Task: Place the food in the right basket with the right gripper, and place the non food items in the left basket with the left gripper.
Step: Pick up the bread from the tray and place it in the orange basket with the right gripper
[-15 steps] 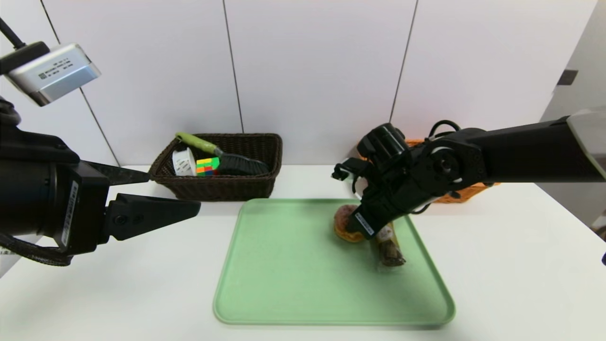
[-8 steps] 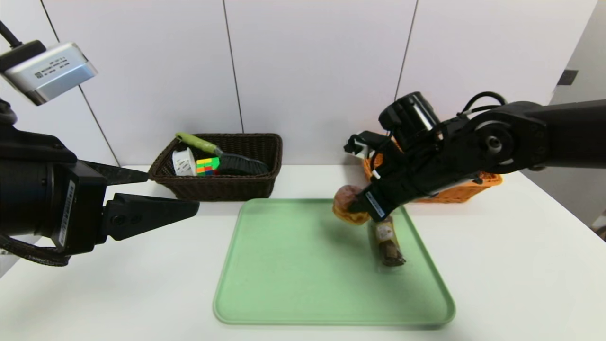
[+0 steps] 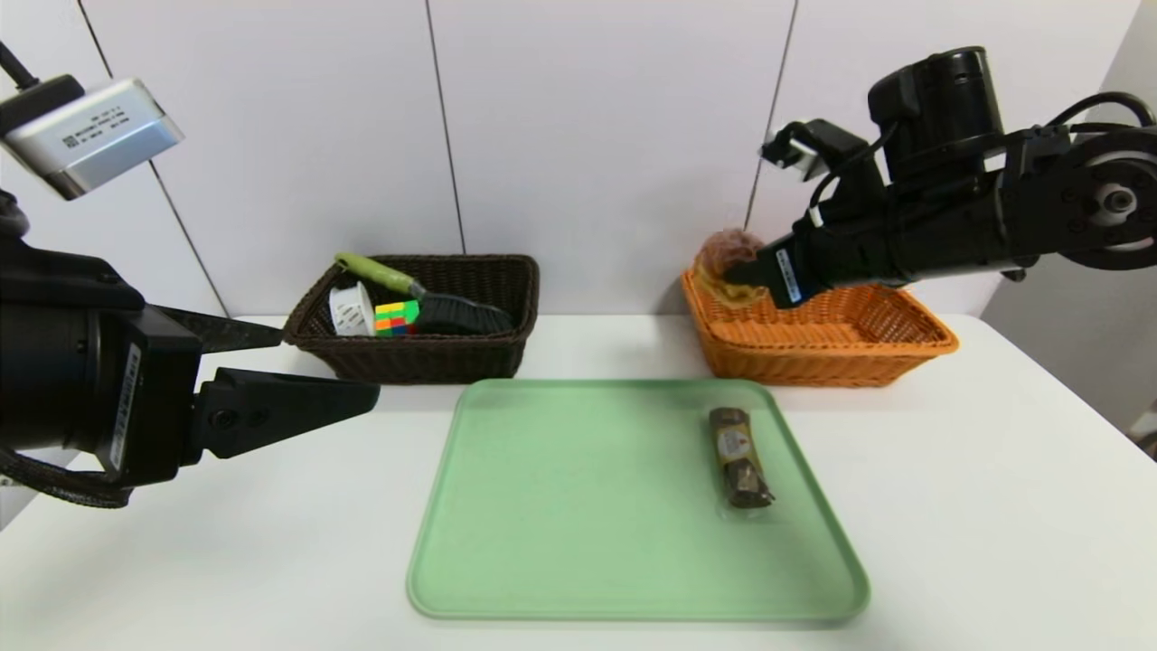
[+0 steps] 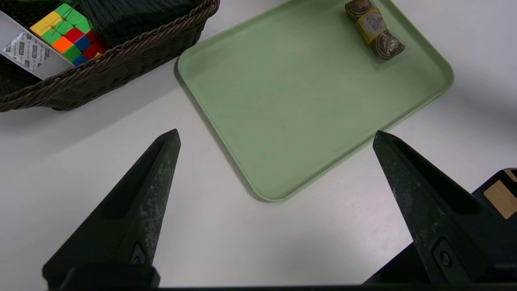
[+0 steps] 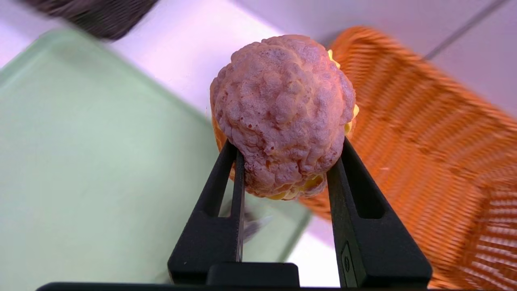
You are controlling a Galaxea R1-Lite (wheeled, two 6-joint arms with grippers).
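Observation:
My right gripper (image 3: 737,271) is shut on the bumpy round bun (image 3: 728,258), holding it in the air over the left end of the orange right basket (image 3: 868,348). In the right wrist view the bun (image 5: 282,113) sits squeezed between both fingers (image 5: 347,161), with the orange basket (image 5: 436,133) behind it. The wrapped dark brown snack (image 3: 739,457) lies on the green tray (image 3: 560,506). The dark brown left basket (image 3: 420,357) holds the white spool (image 3: 351,309), puzzle cube (image 3: 396,317) and green-handled brush (image 3: 425,294). My left gripper (image 3: 334,366) hovers open at the left, off the tray.
The green tray (image 4: 291,101) lies mid-table in front of the baskets, with the snack (image 4: 373,34) near its right edge. White wall panels stand close behind both baskets. In the left wrist view the dark basket (image 4: 121,56) and cube (image 4: 66,32) show.
My right gripper lifted the bun off the tray and carried it up and right to above the orange basket. The left arm stayed still.

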